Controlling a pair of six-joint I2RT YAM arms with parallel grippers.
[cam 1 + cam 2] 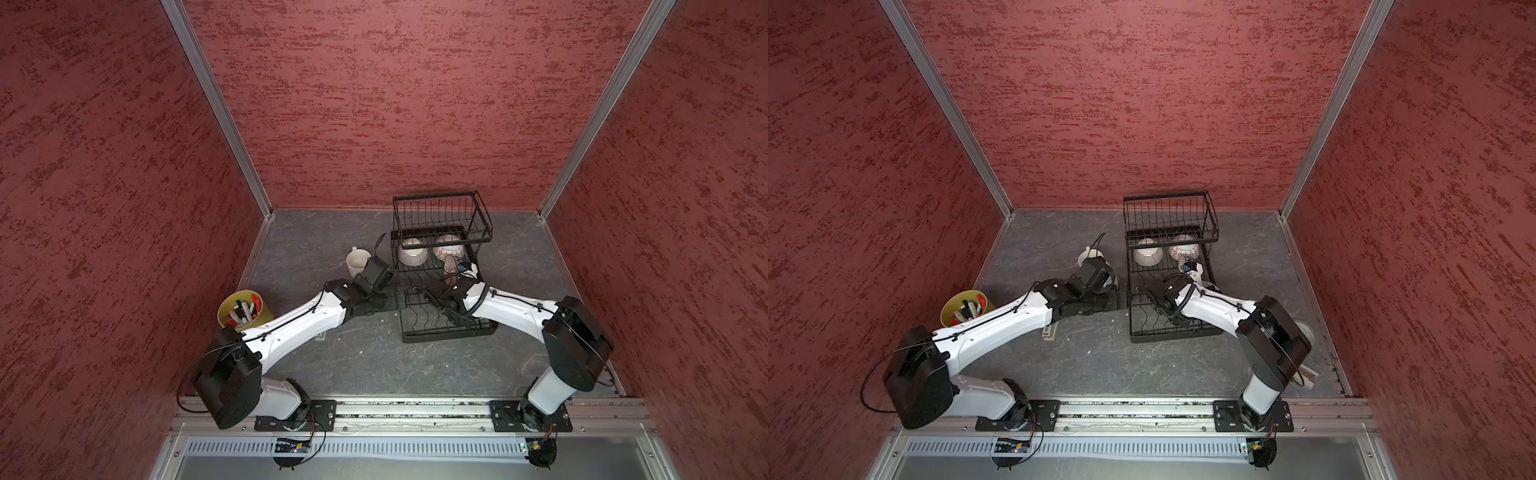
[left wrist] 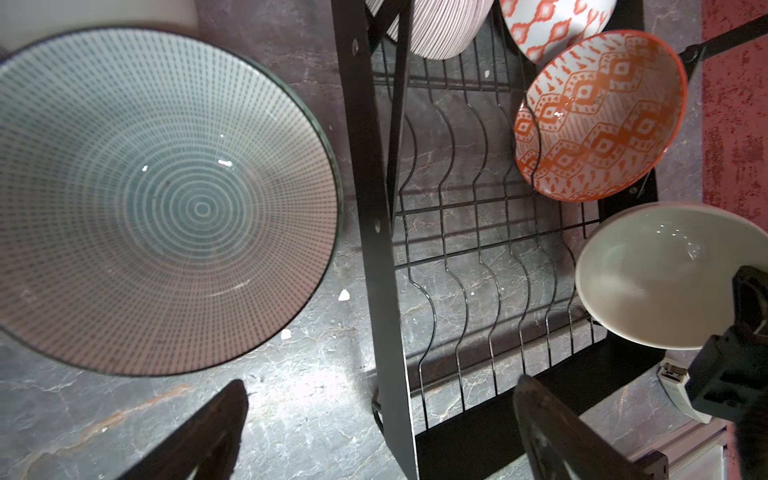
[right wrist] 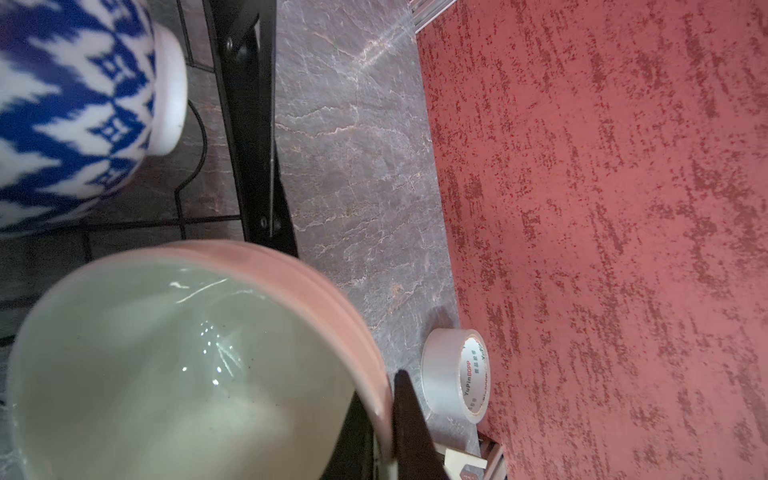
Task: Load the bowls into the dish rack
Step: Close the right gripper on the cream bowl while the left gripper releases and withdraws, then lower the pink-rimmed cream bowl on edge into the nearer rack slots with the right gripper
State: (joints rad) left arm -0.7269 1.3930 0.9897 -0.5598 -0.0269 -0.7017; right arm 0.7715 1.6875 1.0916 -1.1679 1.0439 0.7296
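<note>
Right gripper (image 3: 380,424), clamped on the rim of the cream bowl (image 3: 178,365), holds it over the right side of the dish rack's (image 2: 370,266) lower tier, empty wavy slots (image 2: 461,291) lying toward the left gripper (image 2: 382,432), its jaws spread wide.

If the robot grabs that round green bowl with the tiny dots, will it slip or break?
The round pale-green dotted ceramic bowl shows shiny glints, so it is probably glazed and slippery. It looks rigid, likely chipping if dropped on the hard grey marbled table. Standing mouth-up, a push should slide it, not roll it.
</note>
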